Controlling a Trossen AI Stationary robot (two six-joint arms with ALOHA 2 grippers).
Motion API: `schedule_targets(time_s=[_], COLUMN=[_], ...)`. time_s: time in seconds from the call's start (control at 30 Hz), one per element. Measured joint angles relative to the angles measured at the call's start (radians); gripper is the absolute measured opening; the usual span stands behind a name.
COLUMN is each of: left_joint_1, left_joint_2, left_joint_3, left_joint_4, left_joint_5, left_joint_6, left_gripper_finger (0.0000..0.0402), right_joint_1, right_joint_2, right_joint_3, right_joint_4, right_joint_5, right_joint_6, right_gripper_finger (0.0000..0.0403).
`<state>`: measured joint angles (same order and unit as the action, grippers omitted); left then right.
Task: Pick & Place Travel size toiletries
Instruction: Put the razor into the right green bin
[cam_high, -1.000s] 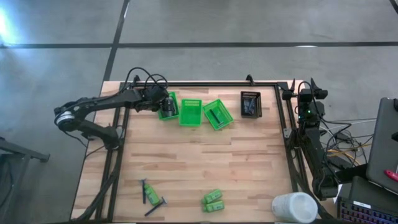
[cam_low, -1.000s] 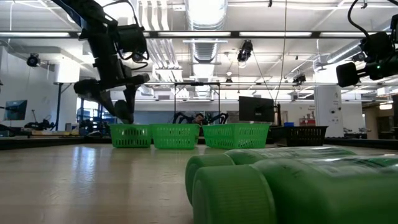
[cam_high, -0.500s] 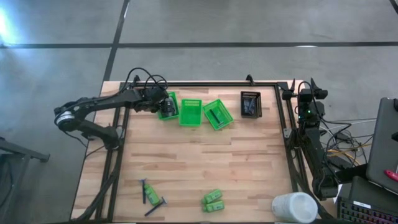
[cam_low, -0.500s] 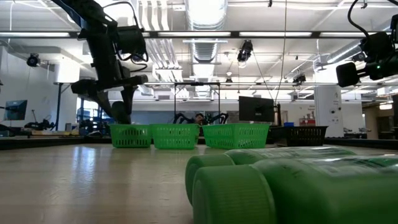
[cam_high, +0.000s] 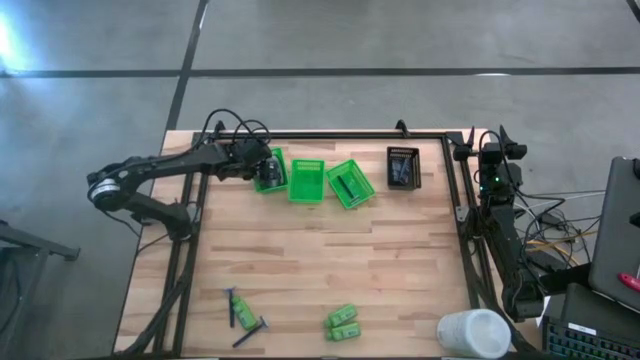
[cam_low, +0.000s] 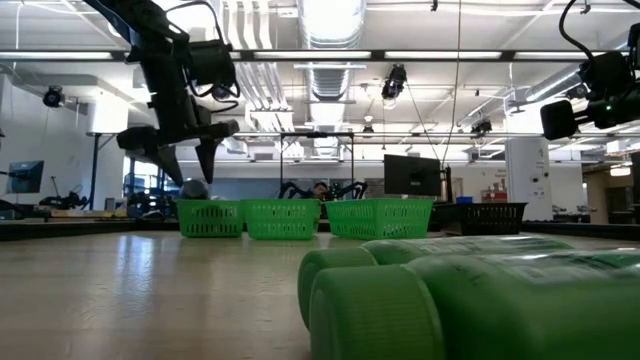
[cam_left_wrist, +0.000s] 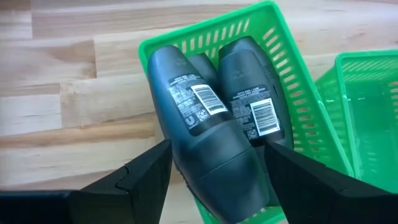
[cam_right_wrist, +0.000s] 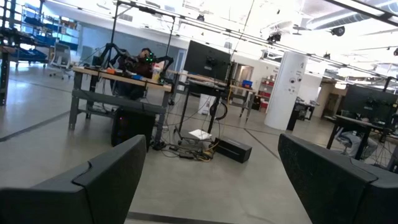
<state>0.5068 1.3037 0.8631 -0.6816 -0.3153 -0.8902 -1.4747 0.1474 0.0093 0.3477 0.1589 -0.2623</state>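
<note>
Several dark grey tubes lie together in the leftmost green basket at the table's far left. The nearest tube lies tilted, with one end sticking up above the basket's rim. My left gripper hovers just above this basket. It is open, with a finger on either side of the nearest tube, apart from it. Green bottles and razor sticks lie near the table's front edge. My right gripper waits open at the far right.
Two more green baskets and a black basket stand in a row at the far side. A big white cylinder stands at the near right corner. Bare wood lies across the table's middle.
My left gripper has stayed open above the leftmost basket and the dark grey tube. The tube stays in the basket with its end above the rim.
</note>
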Motion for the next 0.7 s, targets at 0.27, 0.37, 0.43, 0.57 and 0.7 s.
schedule_targets(time_s=[0.27,0.37,0.43,0.57,0.7], left_joint_1=[-0.001,-0.008,-0.015,-0.052,-0.196], left_joint_2=[-0.001,-0.003,-0.009,-0.027,-0.065], left_joint_3=[0.072,0.149,0.189,0.254,0.269], left_joint_4=[-0.113,-0.238,-0.292,-0.355,-0.401], left_joint_5=[0.002,0.001,0.001,0.082,0.162], left_joint_6=[0.121,0.174,0.204,0.286,0.353], left_gripper_finger=[0.0279,0.028,0.028,0.028,0.0279], right_joint_1=[0.0,0.0,0.0,0.0,0.0], right_joint_2=[0.0,0.0,0.0,0.0,0.0], right_joint_3=[0.0,0.0,0.0,0.0,0.0], right_joint_4=[0.0,0.0,0.0,0.0,0.0], right_joint_5=[0.0,0.0,0.0,0.0,0.0], right_joint_6=[0.0,0.0,0.0,0.0,0.0], right_gripper_finger=[0.0364,0.0364,0.0364,0.0364,0.0364])
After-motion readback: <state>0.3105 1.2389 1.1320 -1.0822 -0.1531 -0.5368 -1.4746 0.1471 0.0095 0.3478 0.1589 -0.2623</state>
